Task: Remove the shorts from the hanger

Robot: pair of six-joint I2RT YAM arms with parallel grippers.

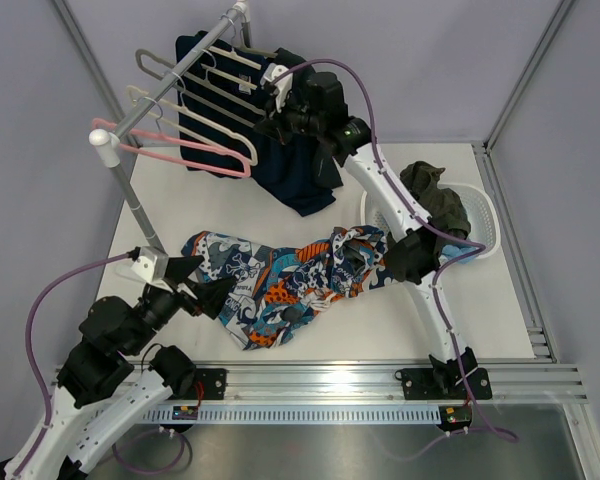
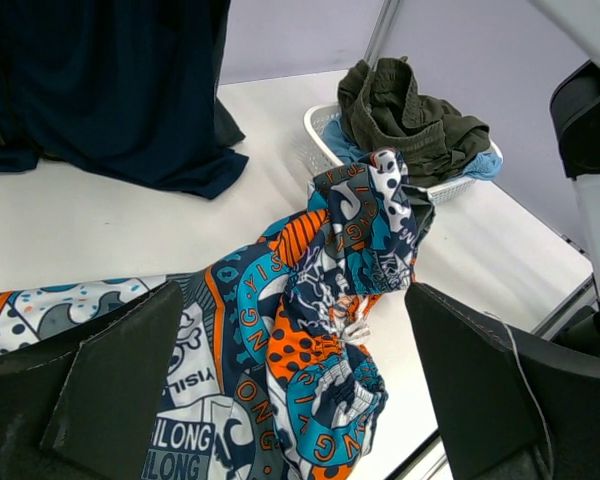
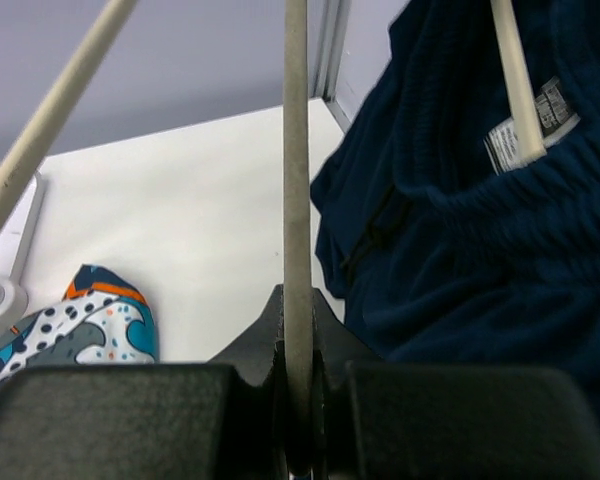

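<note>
Right gripper (image 3: 297,400): fingers shut tight on a thin pale hanger bar (image 3: 296,150), which runs straight up out of the pinch. No gap visible.

Navy shorts (image 3: 480,250) hang just right of those fingers, close to them but not in the pinch. The ribbed waistband is draped over a second pale bar (image 3: 515,80), up and right of the fingertips, with the label showing. Can't tell if both bars belong to one hanger.

Left gripper (image 2: 298,370): fingers spread wide and holding nothing, well above the table (image 2: 100,215). Patterned shorts (image 2: 310,330) lie crumpled between and ahead of the fingers. A basket (image 2: 315,125) of olive clothes sits far ahead and to the right, and navy cloth hangs far ahead on the left.

Handling, as a judgement:
- The navy shorts look soft, light and limp, a knit fabric that should bunch and sag rather than keep its shape.
- They should slide off a smooth bar easily.
- The waistband is the thickest part, so the best hold is there, beside the bar. The loose leg fabric would only stretch.
- The hanger is thin and light and likely to swing, so it needs pinning while the cloth is pulled.
</note>
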